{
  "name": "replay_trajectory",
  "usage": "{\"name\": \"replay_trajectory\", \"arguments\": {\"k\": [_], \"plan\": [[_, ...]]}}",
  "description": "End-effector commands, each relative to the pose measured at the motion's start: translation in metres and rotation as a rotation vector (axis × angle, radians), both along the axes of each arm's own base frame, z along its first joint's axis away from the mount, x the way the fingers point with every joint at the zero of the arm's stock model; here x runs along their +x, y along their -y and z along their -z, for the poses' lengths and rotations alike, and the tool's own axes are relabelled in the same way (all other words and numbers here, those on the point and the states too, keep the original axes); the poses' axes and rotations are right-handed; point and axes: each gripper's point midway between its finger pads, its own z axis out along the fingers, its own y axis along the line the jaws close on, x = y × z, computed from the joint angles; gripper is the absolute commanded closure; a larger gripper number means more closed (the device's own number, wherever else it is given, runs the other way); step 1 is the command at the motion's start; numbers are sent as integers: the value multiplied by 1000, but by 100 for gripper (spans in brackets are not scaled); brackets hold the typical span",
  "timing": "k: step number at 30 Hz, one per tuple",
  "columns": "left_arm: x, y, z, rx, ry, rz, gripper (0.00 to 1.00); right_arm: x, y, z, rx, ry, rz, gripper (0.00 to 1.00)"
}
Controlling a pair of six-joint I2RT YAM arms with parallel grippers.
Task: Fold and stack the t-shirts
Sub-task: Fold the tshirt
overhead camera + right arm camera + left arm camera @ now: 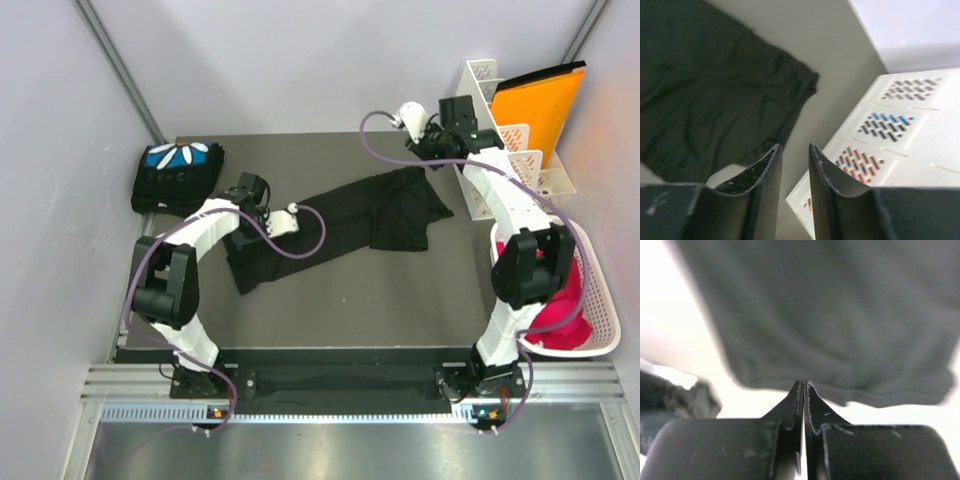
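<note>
One black t-shirt (345, 222) lies spread lengthwise across the dark table (330, 300); it is crumpled at its right end. A second t-shirt (178, 172), folded with a blue and white petal print on top, sits at the back left corner. My left gripper (265, 212) is over the left part of the spread shirt. In the left wrist view the left gripper (804, 382) is shut, its tips at the hem of the shirt (840, 315), with no cloth visibly pinched. My right gripper (425, 150) hovers by the shirt's back right corner; the right gripper (795, 146) is slightly open with nothing in it, beside the shirt (710, 105).
A white slotted rack (500, 140) holding an orange folder (538, 100) stands at the back right, close to my right gripper, and shows as the rack (900, 115) in the right wrist view. A white basket (600, 300) with pink cloth (565, 305) sits at the right edge.
</note>
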Motion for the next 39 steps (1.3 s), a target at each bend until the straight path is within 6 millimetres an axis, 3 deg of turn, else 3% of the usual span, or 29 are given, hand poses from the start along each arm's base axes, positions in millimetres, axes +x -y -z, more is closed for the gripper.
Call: {"name": "replay_trajectory", "arguments": {"k": [1, 2, 4, 8, 9, 11, 12, 14, 18, 19, 21, 25, 26, 28, 30, 31, 34, 39], "plan": [[60, -12, -49, -59, 301, -214, 100, -31, -9, -13, 13, 33, -136, 69], [65, -18, -55, -81, 328, -276, 100, -43, -15, 6, 4, -10, -177, 66], [83, -25, -74, -115, 411, -355, 100, -64, -19, 20, -38, -59, -263, 59], [108, -69, -103, -145, 553, -643, 69, -114, -36, 60, -74, -166, -457, 29], [115, -78, -117, -161, 593, -696, 62, -123, -39, 58, -87, -152, -494, 26], [118, -101, -118, -182, 604, -826, 51, -144, -54, 71, -116, -165, -588, 20], [123, -107, -129, -203, 624, -868, 44, -150, -60, 70, -126, -153, -613, 20], [121, -121, -126, -227, 609, -974, 40, -168, -77, 81, -165, -164, -688, 20], [120, -154, -146, -193, 715, -1140, 17, -179, -111, 87, -191, -115, -746, 21], [119, -155, -149, -199, 730, -1154, 6, -183, -124, 86, -197, -100, -772, 22], [118, -159, -159, -232, 760, -1187, 2, -183, -143, 90, -184, -104, -777, 22], [115, -168, -188, -270, 852, -1262, 1, -195, -200, 85, -153, -102, -834, 23], [116, -169, -195, -277, 868, -1272, 1, -197, -212, 93, -149, -117, -842, 23], [112, -169, -195, -279, 850, -1297, 1, -209, -236, 95, -137, -118, -871, 24], [104, -168, -190, -259, 819, -1315, 1, -216, -253, 109, -147, -146, -891, 24], [100, -168, -191, -266, 819, -1335, 1, -226, -270, 105, -141, -134, -926, 24], [88, -173, -199, -249, 849, -1341, 1, -243, -296, 113, -141, -142, -986, 24], [68, -190, -217, -188, 937, -1353, 1, -248, -327, 120, -119, -95, -1027, 25]]}}
